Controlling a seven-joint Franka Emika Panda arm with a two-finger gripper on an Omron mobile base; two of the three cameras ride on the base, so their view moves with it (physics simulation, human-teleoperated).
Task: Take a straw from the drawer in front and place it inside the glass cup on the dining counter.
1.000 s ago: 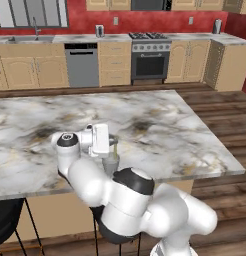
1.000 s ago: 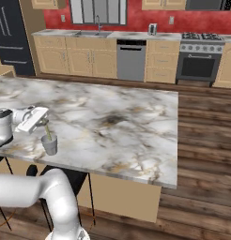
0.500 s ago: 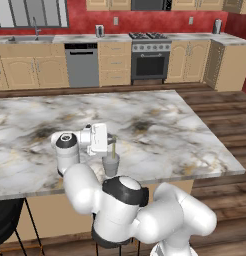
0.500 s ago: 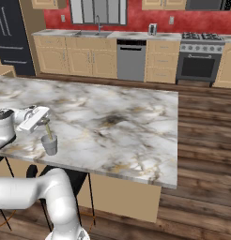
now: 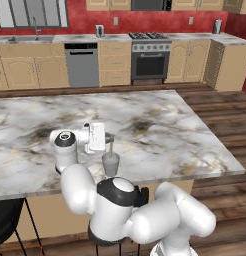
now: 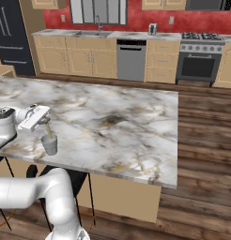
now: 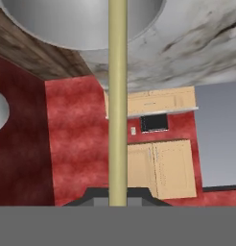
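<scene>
The glass cup [image 5: 110, 165] stands upright near the front edge of the marble dining counter [image 5: 160, 125]. My gripper [image 5: 111, 138] hangs just above it, shut on the thin pale yellow-green straw [image 5: 112, 147], which points down with its lower end at the cup's mouth. From the right I see the same gripper [image 6: 45, 121], straw [image 6: 48, 131] and cup [image 6: 49, 145]. In the hand view the straw [image 7: 117, 105] runs straight up from my gripper [image 7: 117, 198] across the cup's round opening [image 7: 67, 24]. The drawer is out of view.
Dark stools [image 6: 65, 176] stand under the counter's front edge [image 6: 112, 168]. Across the wood floor are tan cabinets, a dishwasher [image 5: 81, 65], a stove [image 5: 150, 57] and a sink [image 6: 96, 33] against the red wall. My own white arm [image 5: 125, 210] bulks in front of the counter.
The hand with the straw has stayed almost in place over the cup. The arm's lower links have shifted slightly left.
</scene>
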